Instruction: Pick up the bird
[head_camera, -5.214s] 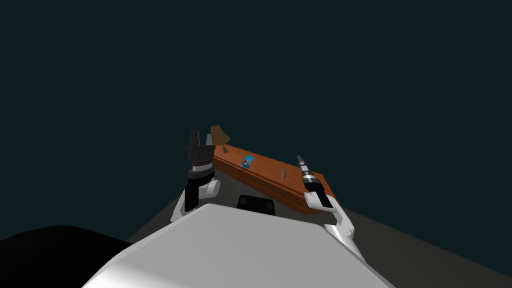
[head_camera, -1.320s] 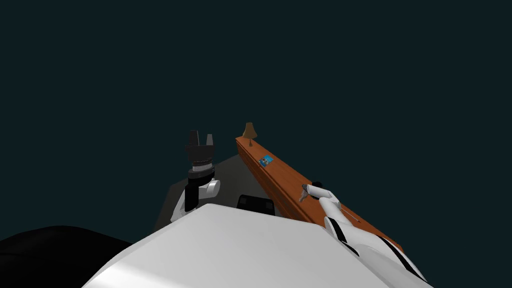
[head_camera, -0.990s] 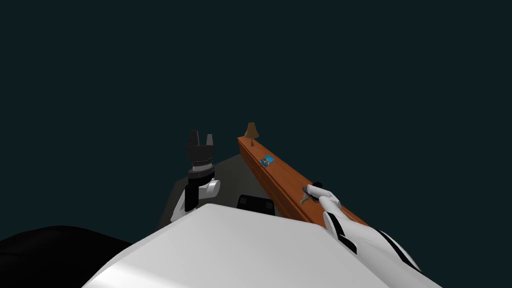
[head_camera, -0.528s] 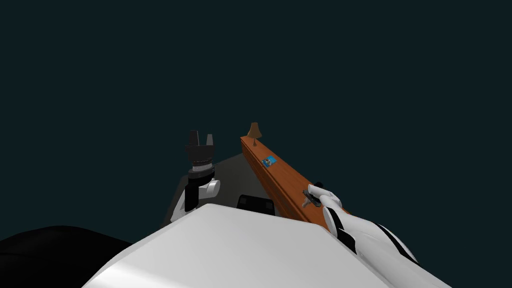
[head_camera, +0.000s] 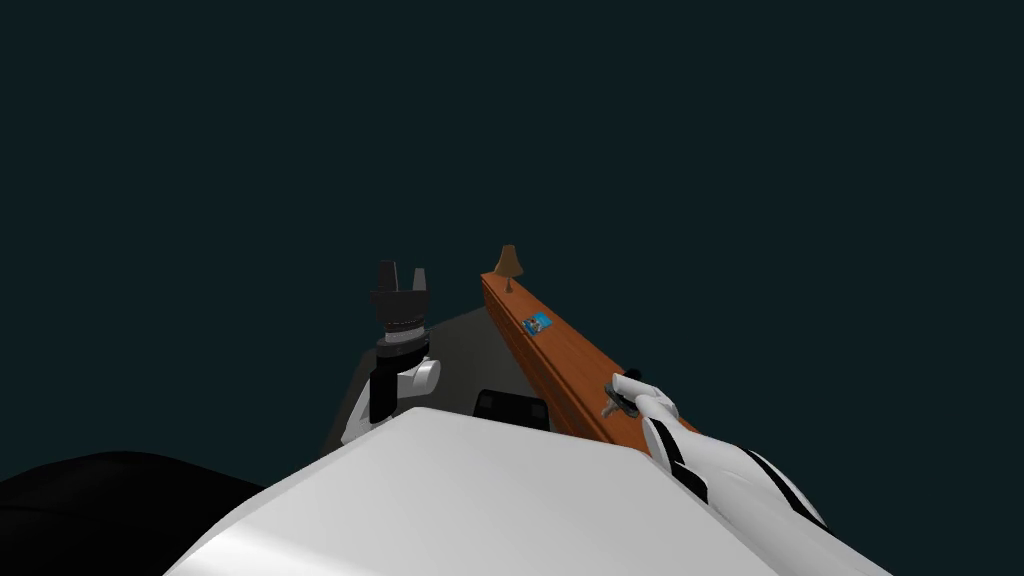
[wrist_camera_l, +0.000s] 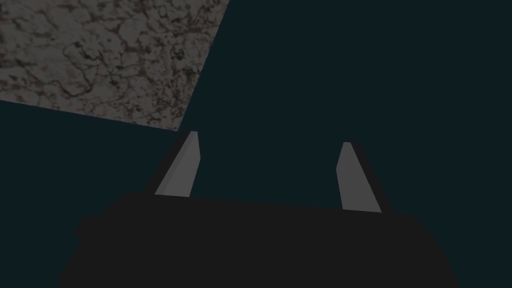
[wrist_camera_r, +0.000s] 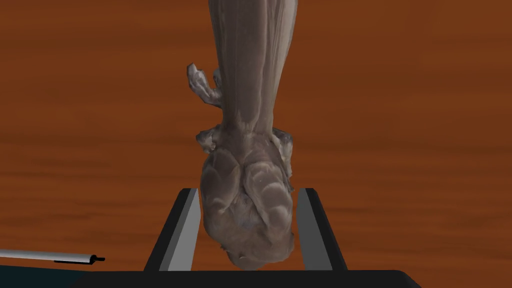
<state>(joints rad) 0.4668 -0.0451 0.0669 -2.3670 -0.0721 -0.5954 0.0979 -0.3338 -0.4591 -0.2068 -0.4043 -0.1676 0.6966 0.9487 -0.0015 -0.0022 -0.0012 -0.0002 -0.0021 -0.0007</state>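
- Bird (wrist_camera_r: 247, 200): grey-brown and matt. The body is lumpy and uneven, and the tail has fine lengthwise streaks. Material cannot be told.
- Wooden top (wrist_camera_r: 400, 125): reddish-brown wood with a faint banded grain. Smooth, low sheen.
- Right gripper (wrist_camera_r: 247, 190), fingers (wrist_camera_r: 187, 225): plain light grey, flat, smooth, matt. Body is matt black.
- Left gripper (wrist_camera_l: 269, 138), fingers (wrist_camera_l: 180, 170): same grey, smooth matt finish on a dull black body.
- Thin rod (wrist_camera_r: 47, 256): pale grey, smooth, slight metal-like shading, dark tip.

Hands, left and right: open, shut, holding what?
Left hand: open, empty.
Right hand: open around the grey-brown bird figurine.
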